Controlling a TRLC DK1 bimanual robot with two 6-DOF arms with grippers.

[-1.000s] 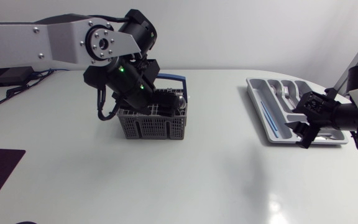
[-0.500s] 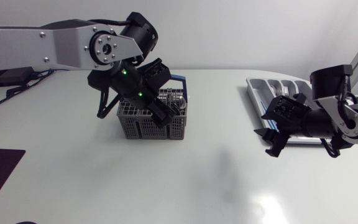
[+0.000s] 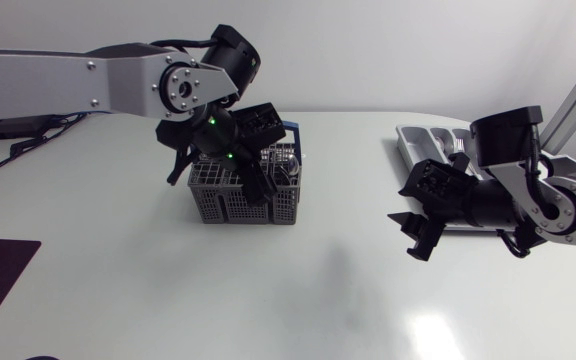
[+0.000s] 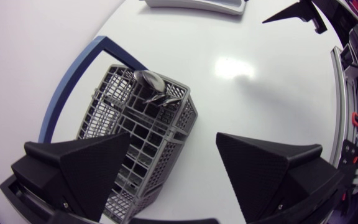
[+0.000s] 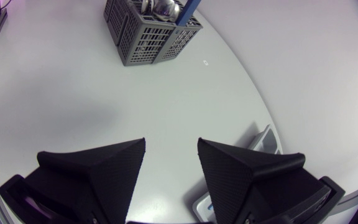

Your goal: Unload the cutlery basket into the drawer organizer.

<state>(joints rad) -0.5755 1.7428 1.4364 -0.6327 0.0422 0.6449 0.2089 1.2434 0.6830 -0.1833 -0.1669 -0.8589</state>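
Risked, with left gripper [image 4: 173, 134] spread wide, pinching the basket [image 3: 243, 205] wall near the table [image 3: 298, 290]'s far edge instead of cutlery [image 4: 153, 87].

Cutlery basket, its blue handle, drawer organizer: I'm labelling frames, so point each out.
cutlery basket [image 3: 238, 205], head view, grey front wall.
blue handle [image 4: 67, 87], left wrist view, long side bar.
drawer organizer [image 3: 406, 143], head view, bare left rim.

The cutlery basket [image 3: 243, 203] stood on the desk [image 3: 318, 295] left of centre, under the left end effector [image 3: 260, 185]. The drawer organizer [image 3: 423, 140] lay well apart at the right, the right end effector [image 3: 408, 237] just before it.
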